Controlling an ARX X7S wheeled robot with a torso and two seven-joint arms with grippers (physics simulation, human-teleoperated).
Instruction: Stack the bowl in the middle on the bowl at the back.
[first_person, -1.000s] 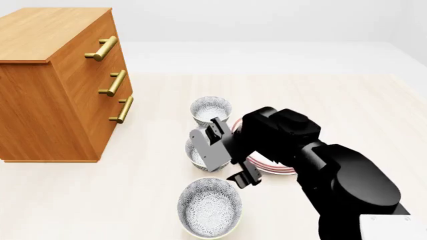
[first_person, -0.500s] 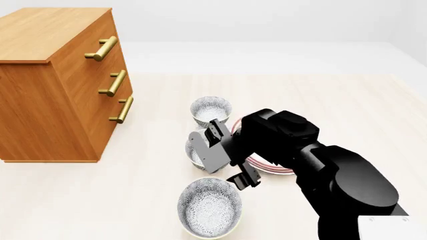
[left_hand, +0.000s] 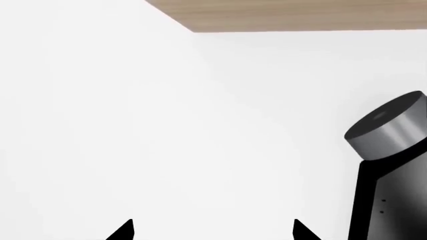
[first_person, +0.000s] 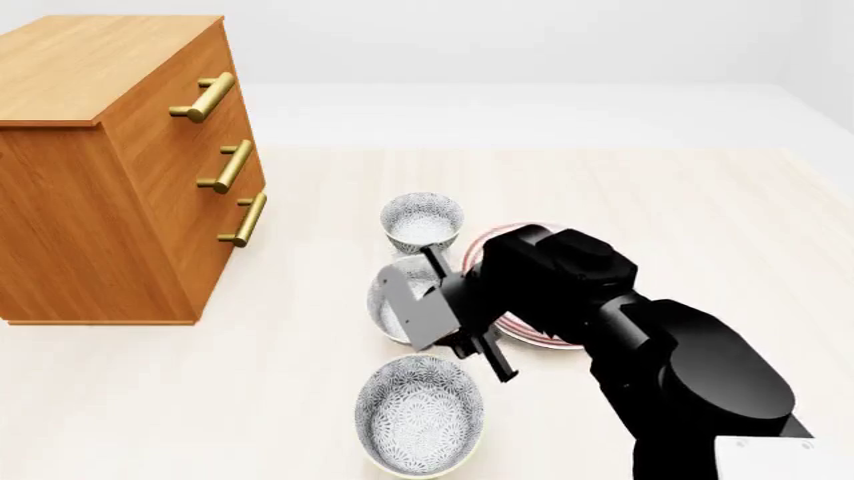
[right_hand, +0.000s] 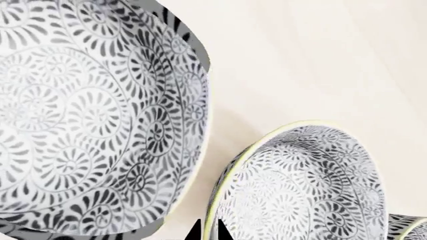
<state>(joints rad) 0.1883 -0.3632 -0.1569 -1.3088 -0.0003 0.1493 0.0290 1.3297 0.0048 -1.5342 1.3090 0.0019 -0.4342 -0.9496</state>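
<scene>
Head view: your right gripper (first_person: 447, 318) sits down at the middle bowl (first_person: 395, 308), just in front of the back bowl (first_person: 423, 222), beside the plate (first_person: 534, 335). Jaw spread: can't tell.

Right wrist view: middle bowl at the lower right; larger front bowl fills the left.

Left wrist view: left gripper's tips (left_hand: 127, 231) set well apart, nothing between.

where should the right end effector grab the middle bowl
On the rim, from above. The middle bowl sits upright and open, with the back bowl and plate close by, so a side approach looks crowded. One finger inside and one outside the thin wall should suit it. The right end effector already hovers at its plate-side edge.
</scene>
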